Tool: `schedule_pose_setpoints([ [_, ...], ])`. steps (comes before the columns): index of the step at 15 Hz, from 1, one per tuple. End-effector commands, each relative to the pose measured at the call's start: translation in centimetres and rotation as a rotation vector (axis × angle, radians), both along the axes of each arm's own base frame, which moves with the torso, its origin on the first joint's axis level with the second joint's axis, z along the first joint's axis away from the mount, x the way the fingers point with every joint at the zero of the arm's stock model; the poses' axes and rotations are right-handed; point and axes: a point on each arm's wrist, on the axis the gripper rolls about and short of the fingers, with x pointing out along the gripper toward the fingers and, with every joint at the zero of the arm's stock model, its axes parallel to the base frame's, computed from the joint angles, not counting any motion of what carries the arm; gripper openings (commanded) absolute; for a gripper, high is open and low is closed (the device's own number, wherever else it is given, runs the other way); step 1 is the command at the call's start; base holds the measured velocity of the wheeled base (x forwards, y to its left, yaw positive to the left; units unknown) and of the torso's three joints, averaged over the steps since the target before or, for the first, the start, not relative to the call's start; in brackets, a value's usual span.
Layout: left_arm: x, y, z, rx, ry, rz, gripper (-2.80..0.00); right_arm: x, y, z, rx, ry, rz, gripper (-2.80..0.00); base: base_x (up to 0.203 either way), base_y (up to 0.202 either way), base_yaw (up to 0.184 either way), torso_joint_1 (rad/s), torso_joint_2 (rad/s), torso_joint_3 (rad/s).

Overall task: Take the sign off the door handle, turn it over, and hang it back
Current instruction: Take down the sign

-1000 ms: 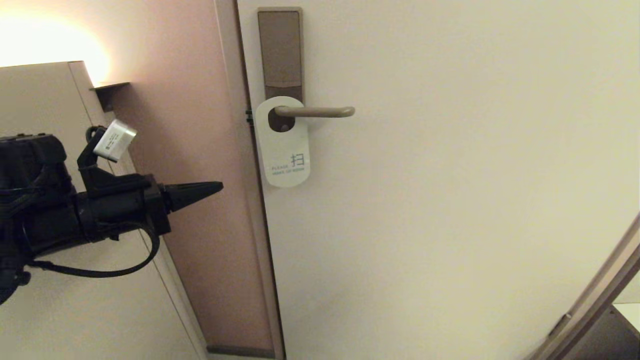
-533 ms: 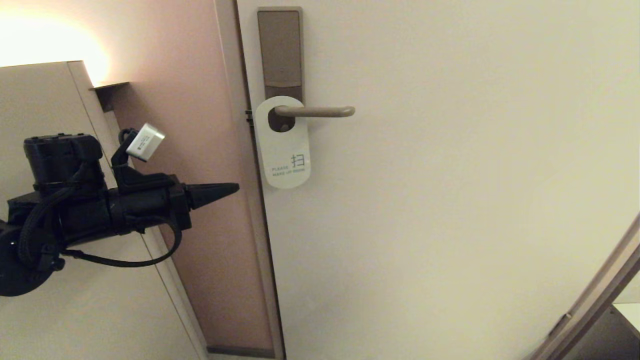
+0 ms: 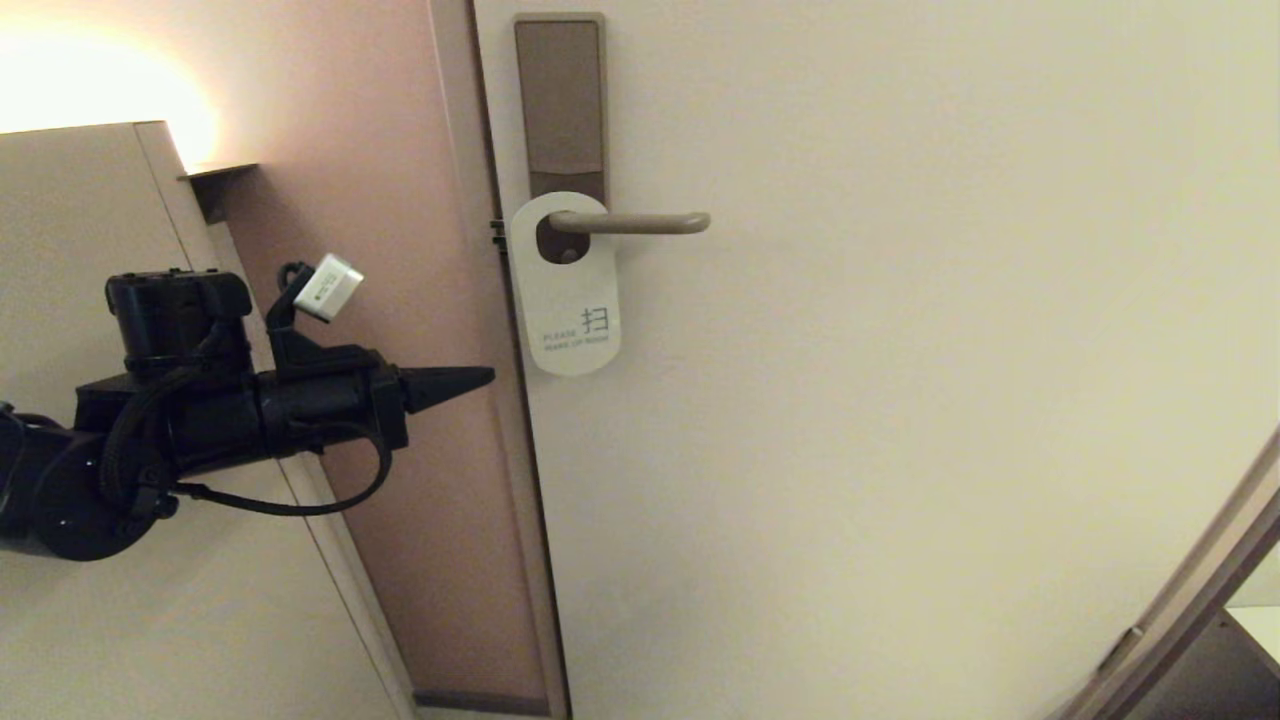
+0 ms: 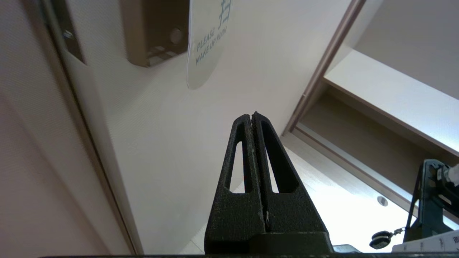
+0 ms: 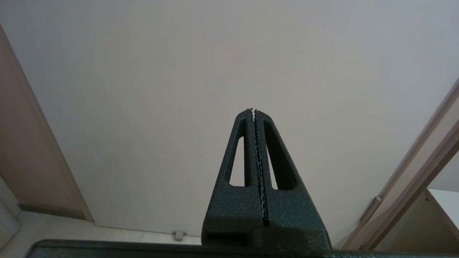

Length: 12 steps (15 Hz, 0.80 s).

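Observation:
The sign hangs by its oval hole on the door handle, white "PLEASE MAKE UP ROOM" side facing out. The handle is a slim bronze lever on a tall brown lock plate. My left gripper is shut and empty, pointing right, just left of the sign's lower end and apart from it. In the left wrist view the gripper sits below the sign's bottom edge. My right gripper is shut and empty, facing the bare door; it does not show in the head view.
The cream door fills the right of the head view, with its frame and a pink wall to the left. A beige cabinet stands behind my left arm. A second door frame is at lower right.
My left arm has moved right and slightly down, bringing its shut gripper closer to the sign. The sign and handle have not moved.

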Motion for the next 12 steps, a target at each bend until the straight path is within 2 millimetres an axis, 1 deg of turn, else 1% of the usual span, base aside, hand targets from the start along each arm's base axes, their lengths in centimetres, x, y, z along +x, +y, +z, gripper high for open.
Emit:
schedule_pose_setpoints([
  [1,0.1,-0.4,-0.3,0.001,0.008,-0.015,0.00,0.0,0.0,0.0,-0.002,0.001,0.000,-2.80,0.000,0.000,0.000,0.000,0.00,0.000],
  [7,0.3,-1.3,-0.6,0.012,-0.010,-0.048,0.00,0.0,0.0,0.0,-0.001,0.000,0.000,-2.80,0.000,0.000,0.000,0.000,0.00,0.000],
  [12,1.8,-1.7,-0.9,0.002,-0.075,-0.076,0.00,0.0,0.0,0.0,0.000,0.001,0.000,-2.80,0.000,0.000,0.000,0.000,0.00,0.000],
])
